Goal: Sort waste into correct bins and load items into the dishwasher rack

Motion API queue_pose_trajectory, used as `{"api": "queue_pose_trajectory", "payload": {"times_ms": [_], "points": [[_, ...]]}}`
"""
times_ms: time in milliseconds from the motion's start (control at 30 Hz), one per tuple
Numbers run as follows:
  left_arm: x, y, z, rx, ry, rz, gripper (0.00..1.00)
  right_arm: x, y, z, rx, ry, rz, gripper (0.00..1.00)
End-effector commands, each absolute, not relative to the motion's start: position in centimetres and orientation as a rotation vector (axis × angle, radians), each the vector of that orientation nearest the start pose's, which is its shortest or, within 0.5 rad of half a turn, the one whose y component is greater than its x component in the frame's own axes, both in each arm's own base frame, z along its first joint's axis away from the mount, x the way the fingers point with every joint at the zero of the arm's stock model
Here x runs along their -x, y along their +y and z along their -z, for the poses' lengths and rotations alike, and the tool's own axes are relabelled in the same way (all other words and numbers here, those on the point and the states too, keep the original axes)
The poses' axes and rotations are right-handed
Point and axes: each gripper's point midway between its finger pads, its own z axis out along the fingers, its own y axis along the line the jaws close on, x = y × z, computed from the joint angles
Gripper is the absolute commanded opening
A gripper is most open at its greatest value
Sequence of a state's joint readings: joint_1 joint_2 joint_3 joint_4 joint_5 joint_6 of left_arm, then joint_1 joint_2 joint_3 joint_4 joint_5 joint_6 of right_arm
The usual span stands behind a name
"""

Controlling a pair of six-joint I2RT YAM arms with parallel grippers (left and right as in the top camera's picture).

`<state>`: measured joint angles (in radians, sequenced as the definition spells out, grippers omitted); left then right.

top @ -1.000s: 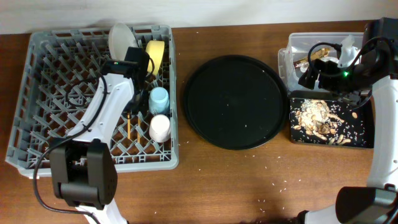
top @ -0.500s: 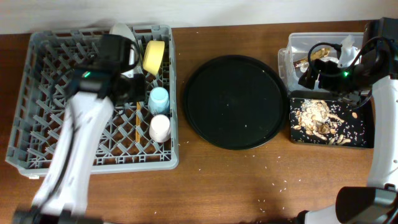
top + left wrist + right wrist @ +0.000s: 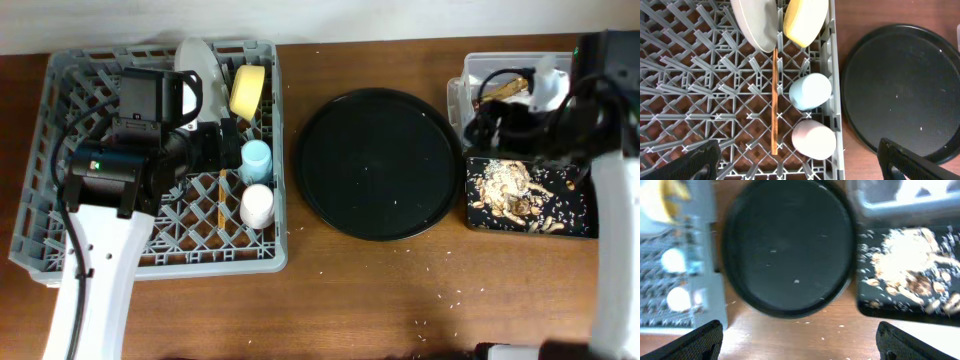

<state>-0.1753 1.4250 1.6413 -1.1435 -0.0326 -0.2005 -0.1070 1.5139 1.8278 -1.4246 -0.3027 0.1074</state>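
In the rack [image 3: 60, 200], the plate [image 3: 755, 22], bowl [image 3: 805, 20], chopsticks [image 3: 774, 100], blue cup [image 3: 810, 91] and pink cup [image 3: 813, 139] sat loaded. The left gripper [image 3: 800, 167] hovered spread, empty. Scraps [image 3: 510, 190] filled the black tray [image 3: 862, 307]; the right gripper [image 3: 800, 342] was likewise empty. Lifting straight up seemed wisest.

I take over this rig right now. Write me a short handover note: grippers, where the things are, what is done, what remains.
Left gripper: open, empty, above the rack.
Right gripper: open, empty.
In the rack: plate, yellow bowl, blue cup, pink cup, chopsticks.
Food scraps lie in the shallow black tray. The wrapper and tissue are in the clear tub, partly hidden by the right arm.
Done: waste appears sorted, dishes loaded.
Left: nothing that I can see.
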Motion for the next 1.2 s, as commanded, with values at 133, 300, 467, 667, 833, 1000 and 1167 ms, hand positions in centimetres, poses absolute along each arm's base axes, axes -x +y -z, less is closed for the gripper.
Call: {"api": "queue_pose_trajectory", "payload": {"times_ms": [133, 300, 467, 667, 833, 1000, 1167], "points": [[-35.1, -5.8, -29.3, 0.031, 2.493, 0.127, 0.99, -24.5, 4.4, -36.5, 0.074, 2.382, -0.248, 0.98], [-35.1, -5.8, -29.3, 0.031, 2.494, 0.127, 0.99, -26.8, 4.8, -35.7, 0.349, 1.897, -0.086, 0.99], [-35.1, -5.8, -29.3, 0.031, 2.494, 0.127, 0.99, -25.8, 5.8, -30.0, 0.376, 1.622, -0.109, 0.99], [-35.1, -5.8, -29.3, 0.031, 2.494, 0.127, 0.99, -24.5, 6.3, -23.4, 0.395, 1.454, -0.115, 0.98], [-35.1, -5.8, -29.3, 0.031, 2.494, 0.127, 0.99, -24.0, 6.6, -19.6, 0.413, 1.436, -0.126, 0.98], [-35.1, -5.8, -29.3, 0.031, 2.494, 0.127, 0.99, -23.6, 6.5, -17.8, 0.414, 1.504, -0.135, 0.98], [-35.1, -5.8, -29.3, 0.031, 2.494, 0.127, 0.99, -23.5, 6.6, -16.2, 0.416, 1.571, -0.153, 0.99]]}}
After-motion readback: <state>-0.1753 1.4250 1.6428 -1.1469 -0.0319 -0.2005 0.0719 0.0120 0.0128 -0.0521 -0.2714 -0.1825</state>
